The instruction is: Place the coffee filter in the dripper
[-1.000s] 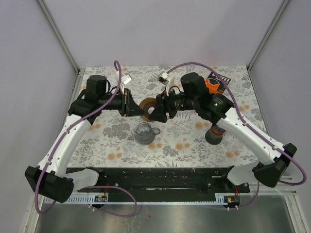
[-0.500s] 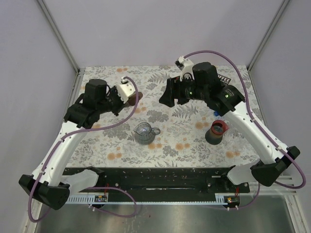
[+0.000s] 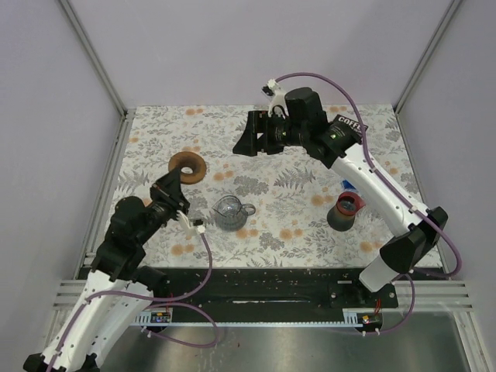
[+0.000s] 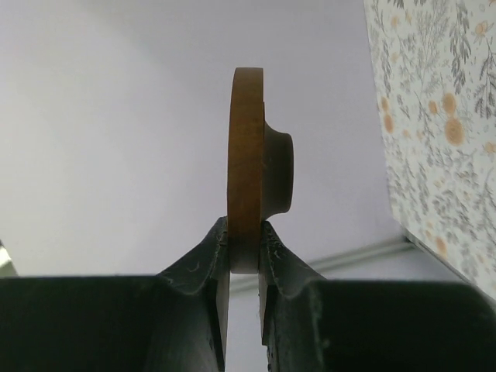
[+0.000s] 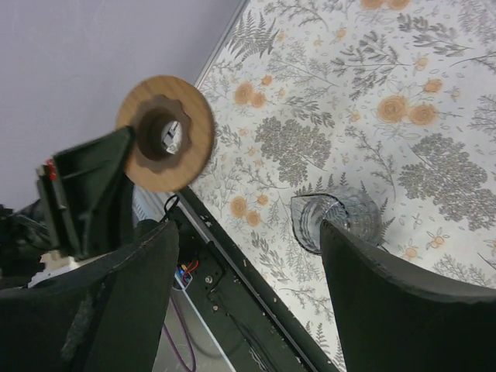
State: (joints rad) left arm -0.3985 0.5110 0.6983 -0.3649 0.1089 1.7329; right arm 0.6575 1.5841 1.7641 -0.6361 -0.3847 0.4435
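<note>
Floral tabletop (image 3: 294, 213): left tool (image 4: 245, 244) clamps wooden ring (image 4: 246, 155), right tool (image 3: 254, 137) gapes, package (image 3: 346, 124) reads "COFF".

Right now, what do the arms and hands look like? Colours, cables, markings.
The left arm and right arm have white links with black joint housings. A purple cable runs loosely along each, with a white connector near the wrist. The left hand and right hand are matte black, each with two wedge-shaped fingers. No readable markings.

Glass jug (image 3: 231, 211) mid-worktop (image 3: 294, 194), mug (image 3: 346, 211) right; open lane between. Wooden ring (image 4: 246, 155) in left fingers (image 4: 203, 263) blocks left.
</note>
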